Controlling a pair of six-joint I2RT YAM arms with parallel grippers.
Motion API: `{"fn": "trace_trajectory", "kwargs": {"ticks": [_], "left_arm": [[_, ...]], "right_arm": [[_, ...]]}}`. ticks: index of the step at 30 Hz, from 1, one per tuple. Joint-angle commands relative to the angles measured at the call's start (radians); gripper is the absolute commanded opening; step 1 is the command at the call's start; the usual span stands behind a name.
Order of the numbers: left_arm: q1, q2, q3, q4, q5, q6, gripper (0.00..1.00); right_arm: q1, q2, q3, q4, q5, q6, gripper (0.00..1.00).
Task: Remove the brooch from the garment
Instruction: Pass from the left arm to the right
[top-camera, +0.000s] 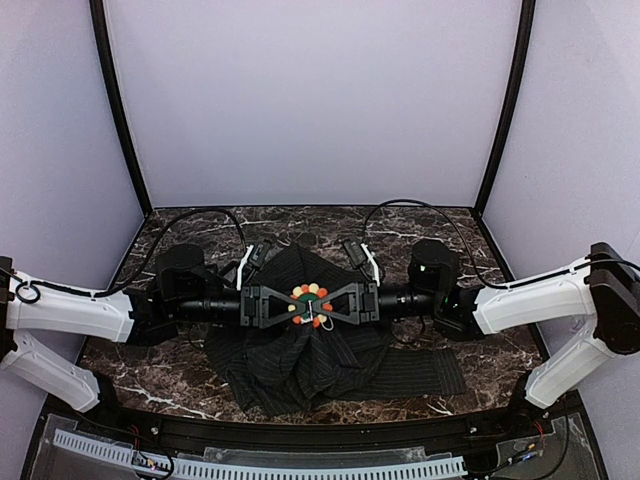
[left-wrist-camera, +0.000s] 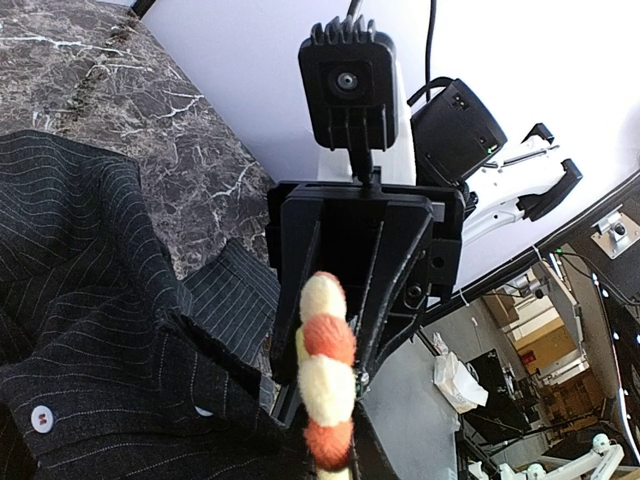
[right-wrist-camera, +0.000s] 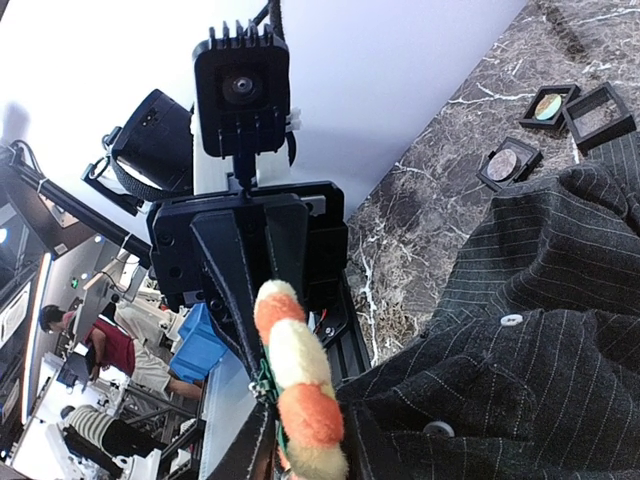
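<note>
Garment (top-camera: 300, 365): matt woven cloth, fine pinstripe. Surface (top-camera: 500, 345): glossy, polished, veined stone finish. Brooch (top-camera: 311, 305): fuzzy, matt beads.

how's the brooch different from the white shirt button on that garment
The brooch is multicoloured: orange, red and white beads round a green centre; the button is plain white. The brooch is much larger than the button. The brooch stands up off the dark pinstriped garment; the button lies flat on it. Both are round.
</note>
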Motion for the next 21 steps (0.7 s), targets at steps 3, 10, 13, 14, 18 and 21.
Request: {"fn": "trace_trajectory", "kwargs": {"ticks": [3, 10, 13, 14, 18, 21], "left_arm": [[0.0, -0.007, 0.005, -0.01, -0.036, 0.014, 0.01], [0.0, -0.005, 0.019, -0.085, -0.081, 0.033, 0.01], [0.0, 0.0, 0.028, -0.093, -0.082, 0.038, 0.01], [-0.001, 0.0, 0.031, -0.097, -0.083, 0.039, 0.01], [-0.001, 0.0, 0.04, -0.123, -0.094, 0.046, 0.01], [0.0, -0.02, 0.044, -0.178, -0.151, 0.061, 0.13]], "right_arm": [[-0.003, 0.025, -0.024, 0.054, 0.0, 0.031, 0.15], [-0.003, 0.034, -0.021, 0.046, 0.016, 0.04, 0.03], [-0.003, 0.041, -0.017, 0.046, 0.021, 0.045, 0.0], [-0.003, 0.042, -0.017, 0.046, 0.025, 0.046, 0.0], [-0.003, 0.031, -0.023, 0.048, 0.053, 0.053, 0.0], [-0.004, 0.001, -0.038, 0.038, 0.107, 0.049, 0.0]]}}
